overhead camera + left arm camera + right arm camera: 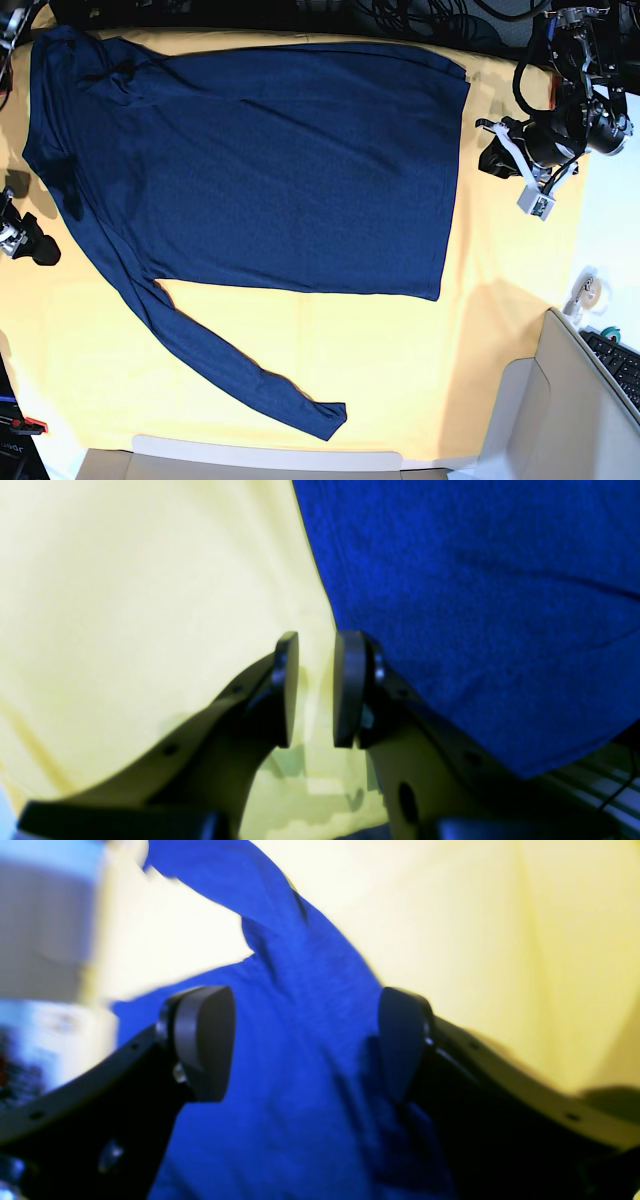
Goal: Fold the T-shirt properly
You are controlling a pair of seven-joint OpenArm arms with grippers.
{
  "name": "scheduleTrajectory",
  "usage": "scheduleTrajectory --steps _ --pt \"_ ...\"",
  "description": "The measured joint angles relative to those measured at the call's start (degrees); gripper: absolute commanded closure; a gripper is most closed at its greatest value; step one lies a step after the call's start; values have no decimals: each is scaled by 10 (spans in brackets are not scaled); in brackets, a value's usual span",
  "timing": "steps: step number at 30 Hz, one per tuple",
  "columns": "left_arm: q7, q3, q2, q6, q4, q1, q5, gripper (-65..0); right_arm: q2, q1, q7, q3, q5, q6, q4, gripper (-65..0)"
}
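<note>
The T-shirt (pixel 280 160), dark navy with long sleeves, lies spread flat on the yellow cloth (pixel 420 370). One sleeve (pixel 240 375) runs diagonally toward the front edge; the other is bunched at the far left corner. My left gripper (pixel 495 150) hovers just off the shirt's hem side. In the left wrist view it (pixel 316 645) stands open with a narrow gap over yellow cloth (pixel 125 580), the shirt's edge (pixel 475 605) right beside one finger. My right gripper (pixel 305 1030) is open wide above blue fabric (pixel 300 990); in the base view it (pixel 30 245) sits by the shirt's left side.
A beige panel (pixel 560 420) and a keyboard (pixel 620 365) stand at the front right, with a small tape roll (pixel 590 292) nearby. Dark cables (pixel 420 15) crowd the back edge. Yellow cloth shows bare in front of the shirt's body.
</note>
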Motion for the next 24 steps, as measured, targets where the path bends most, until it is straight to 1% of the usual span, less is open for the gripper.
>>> scheduleTrajectory --steps 2,3,6,7,9,12,14,15,16,17,19,24 --pt "0 0 -1 0 0 0 0 -125 -11 13 1 0 -47 2 -4 -437" --pt "0 0 0 0 0 0 0 -125 -17 18 1 0 -79 14 -7 -437" --pt "0 0 0 0 0 2 0 -125 -35 40 -5 1 -173 72 -8 -436" --pt "0 0 -1 0 0 2 0 -125 -43 51 -4 1 -202 86 -8 -436" --pt "0 0 -2 0 0 2 2 -125 -56 70 1 1 -266 128 -13 -436" --pt "0 0 -2 0 0 2 0 -125 -74 94 16 4 -360 168 -57 -436" --pt "0 0 -2 0 0 2 0 -125 -89 96 38 6 -409 167 -92 -436" --pt "0 0 -2 0 0 0 0 -125 -97 95 63 7 -429 169 -110 -436" --pt "0 0 -2 0 -3 0 0 -125 -100 94 85 9 -427 169 -118 -436" --pt "-1 0 -2 0 -7 0 0 -125 -103 97 92 9 -443 170 -125 -436" --pt "0 0 -2 0 -22 0 0 -125 -108 103 108 9 -448 171 -133 -436" --pt "0 0 -2 0 -38 0 2 -125 -116 103 114 9 -447 169 -131 -436"
